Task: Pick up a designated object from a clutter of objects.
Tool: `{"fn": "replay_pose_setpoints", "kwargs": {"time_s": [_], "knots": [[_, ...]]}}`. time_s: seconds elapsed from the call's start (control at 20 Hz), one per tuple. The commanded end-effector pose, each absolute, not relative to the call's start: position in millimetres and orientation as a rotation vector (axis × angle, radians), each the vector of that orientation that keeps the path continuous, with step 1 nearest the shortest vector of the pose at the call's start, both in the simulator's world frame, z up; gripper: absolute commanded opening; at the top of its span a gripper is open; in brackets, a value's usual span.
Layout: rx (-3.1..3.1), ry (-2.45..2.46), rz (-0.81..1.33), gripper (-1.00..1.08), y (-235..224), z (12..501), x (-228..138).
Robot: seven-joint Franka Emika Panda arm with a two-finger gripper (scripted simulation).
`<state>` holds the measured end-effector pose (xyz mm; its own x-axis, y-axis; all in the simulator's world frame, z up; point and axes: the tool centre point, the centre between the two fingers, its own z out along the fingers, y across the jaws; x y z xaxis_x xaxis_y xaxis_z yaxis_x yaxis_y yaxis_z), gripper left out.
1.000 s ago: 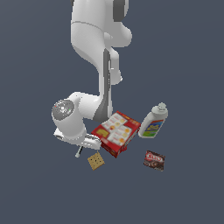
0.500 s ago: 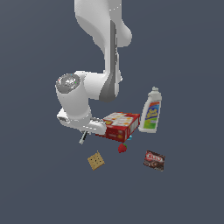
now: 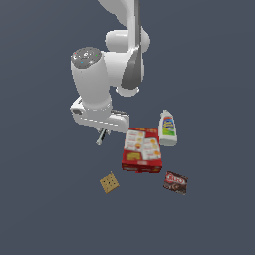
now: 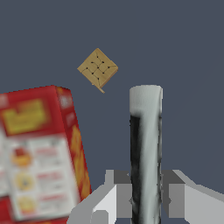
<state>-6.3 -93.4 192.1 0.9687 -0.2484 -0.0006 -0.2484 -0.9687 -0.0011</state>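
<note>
The designated object, a thin white-grey stick (image 4: pixel 145 148) with a dark side, stands between my two fingers in the wrist view. My gripper (image 4: pixel 146 197) is shut on it. In the exterior view the stick (image 3: pixel 101 136) hangs below the hand (image 3: pixel 99 117), raised above the floor, and the gripper (image 3: pixel 103 132) is mostly hidden by the hand. The rest of the clutter lies below: a red cracker box (image 3: pixel 142 149), a white bottle (image 3: pixel 168 128), a dark brown packet (image 3: pixel 176 182) and a tan square cracker (image 3: pixel 108 183).
In the wrist view the red box (image 4: pixel 41 153) is close beside the held stick, and the tan cracker (image 4: pixel 98 68) lies farther off on the grey floor (image 3: pixel 50 209). The white arm (image 3: pixel 124 50) rises above the scene.
The arm has risen and the stick has left the floor with it. The red box has shifted and now lies flat beside the bottle, which has also moved.
</note>
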Motion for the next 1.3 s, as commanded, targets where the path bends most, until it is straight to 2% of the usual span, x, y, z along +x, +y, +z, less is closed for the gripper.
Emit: {"fn": "replay_pose_setpoints", "kwargs": {"time_s": [0.0,1.25], "knots": [[-3.116,0.393,0.0,-1.0,-86.0,210.7,-17.6],[-3.119,0.394,0.0,-1.0,-12.7,399.0,-121.4]]}}
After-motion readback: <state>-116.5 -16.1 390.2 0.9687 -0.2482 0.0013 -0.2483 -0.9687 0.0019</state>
